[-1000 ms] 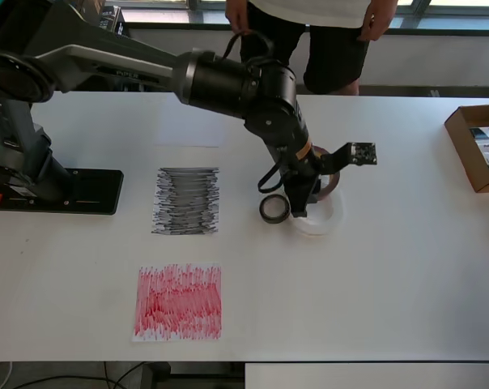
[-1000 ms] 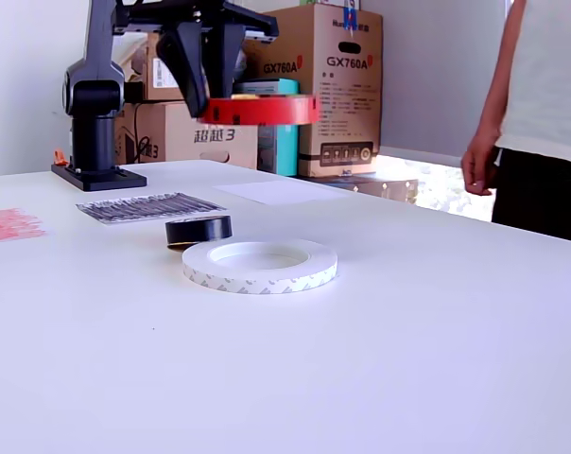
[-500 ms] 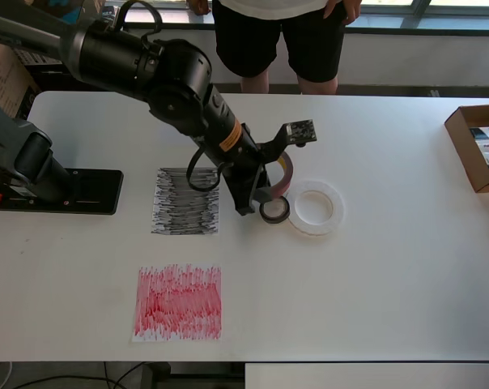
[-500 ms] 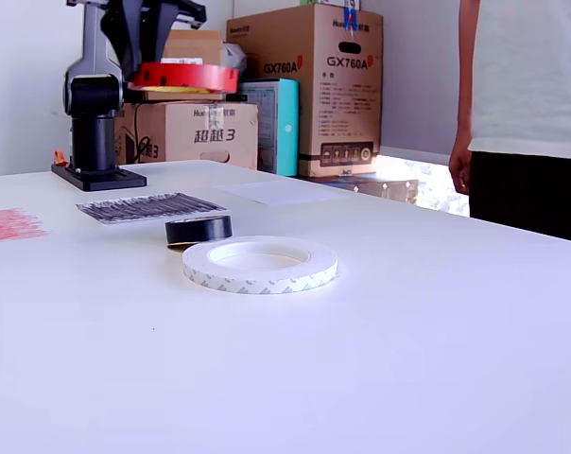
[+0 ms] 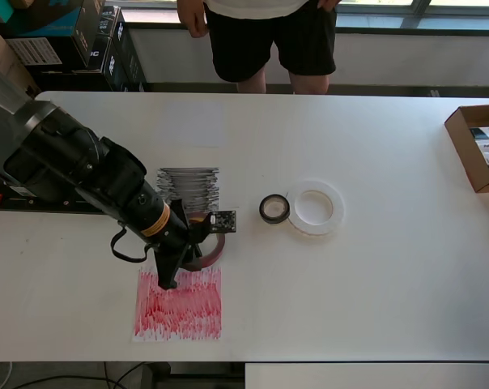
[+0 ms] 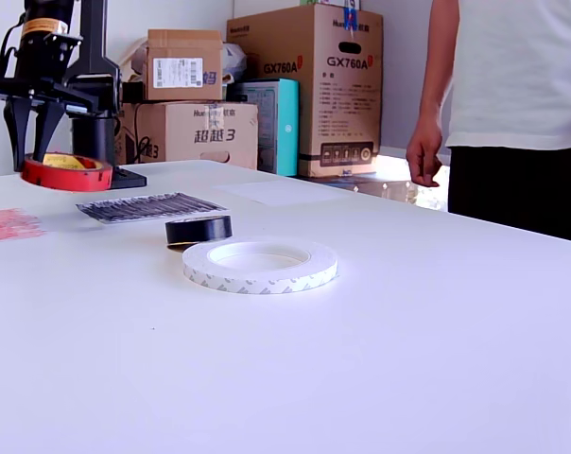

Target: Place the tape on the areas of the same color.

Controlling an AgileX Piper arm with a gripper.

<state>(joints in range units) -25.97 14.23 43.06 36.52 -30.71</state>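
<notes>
Gripper (image 6: 42, 113) hangs over the table with its two dark fingers pointing down and closed on the rim of the red tape roll (image 6: 66, 172), which it carries clear of the surface; in the overhead view the roll (image 5: 206, 250) shows just past the top right corner of the red sheet (image 5: 178, 303), near the lower edge of the black sheet (image 5: 189, 188). The roll sits close to level in the exterior view, so the pinch on one side of the ring seems firm enough. I judge it light and fairly stiff: a thin hoop with a yellowish inner core, unlikely to sag, though a grip on one wall means it could swing or tip if let go from a height. Lowering it flat onto the red scribble before the fingers part would suit it best.

Further out, the black tape roll (image 5: 274, 208) lies flat on the bare table, touching or just beside the white tape ring (image 5: 315, 207). Small and squat, the black one should take a pinch across its wall easily. The white ring is wide and low, probably light and a little flexible; gripping one wall from above looks the only way in. The white sheet (image 6: 284, 192) shows more clearly in the exterior view, beyond the black sheet. A person (image 6: 512, 104) stands at the far edge of the table
</notes>
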